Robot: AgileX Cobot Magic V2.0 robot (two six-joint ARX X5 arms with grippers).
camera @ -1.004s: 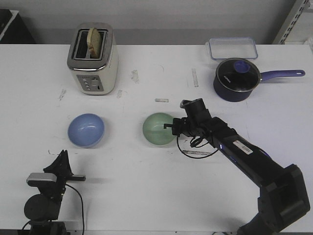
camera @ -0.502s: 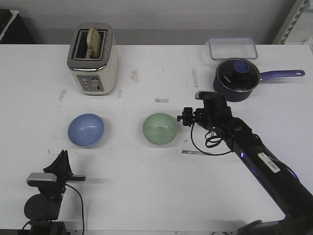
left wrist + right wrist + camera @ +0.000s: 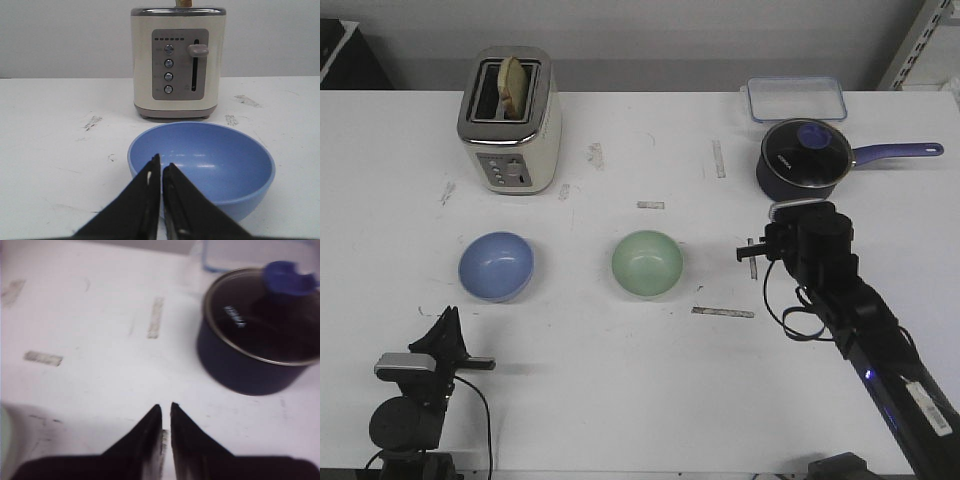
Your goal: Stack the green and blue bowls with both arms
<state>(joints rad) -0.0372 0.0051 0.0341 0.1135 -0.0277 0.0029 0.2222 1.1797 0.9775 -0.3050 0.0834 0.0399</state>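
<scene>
On my front feed the green bowl (image 3: pixel 647 263) sits at the centre of the frame, a smooth, round, pale mint shell with nothing in it. The blue bowl (image 3: pixel 496 266) is at centre-left, well apart from it, the same rounded shape in glossy periwinkle, also holding nothing; both rest upright on the white table (image 3: pixel 620 380), whose surface is scuffed and carries a few strips of tape.

My left wrist feed shows the blue bowl (image 3: pixel 201 168) just beyond the left gripper (image 3: pixel 161 170), whose slim black fingers are pressed nearly together with only a sliver between them and nothing in them. In the front feed that gripper (image 3: pixel 446 322) stands at the lower left, below the blue bowl.

The right gripper (image 3: pixel 752 250) is at centre-right, to the right of the green bowl and clear of it. In the right wrist feed its pointed fingers (image 3: pixel 145 432) are drawn close together over bare table, gripping nothing, though that feed is blurred.

Further out, a cream toaster (image 3: pixel 509 122) with a shiny metal top stands at upper left, a slice of bread in one slot. At upper right is a dark navy saucepan (image 3: pixel 805 163) with a glass lid and long handle, and behind it a clear rectangular plastic container (image 3: pixel 797 98).
</scene>
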